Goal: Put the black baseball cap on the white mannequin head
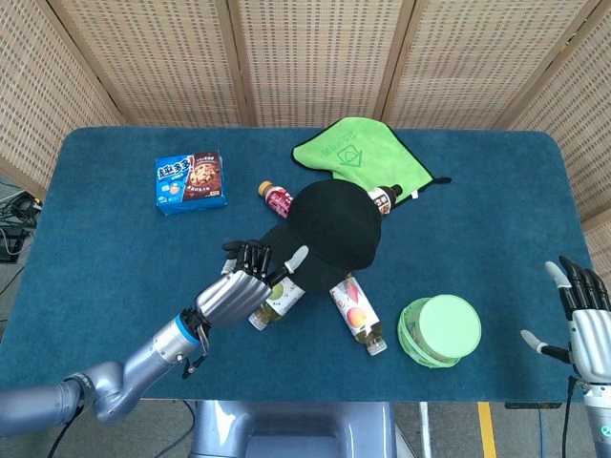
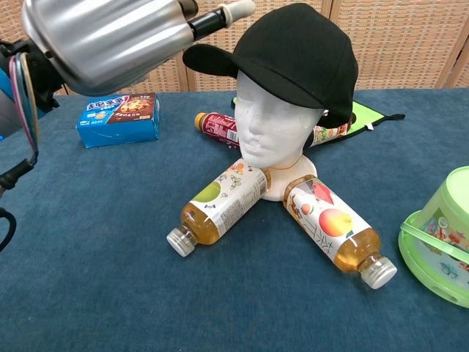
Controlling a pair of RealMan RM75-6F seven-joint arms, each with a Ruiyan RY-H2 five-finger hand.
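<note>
Black baseball cap (image 2: pixel 297 51) seated on the white mannequin head (image 2: pixel 275 128), brim jutting forward over the face. Left hand (image 1: pixel 243 286) just beside the brim, apart from it, fingers spread, holding nothing. Right hand (image 1: pixel 584 320) well away from the mannequin head at the worktop (image 1: pixel 105 239) edge, fingers apart and empty. Two juice bottles (image 2: pixel 216 205) lying against the base of the mannequin head; green tub (image 1: pixel 439 330) near; cookie box (image 1: pixel 190 180) and green cloth (image 1: pixel 355 153) beyond.

Matt black cloth cap (image 2: pixel 297 55) tops a smooth white mannequin head (image 2: pixel 272 128) — beside it, a glossy brushed-metal left hand (image 2: pixel 110 40).
</note>
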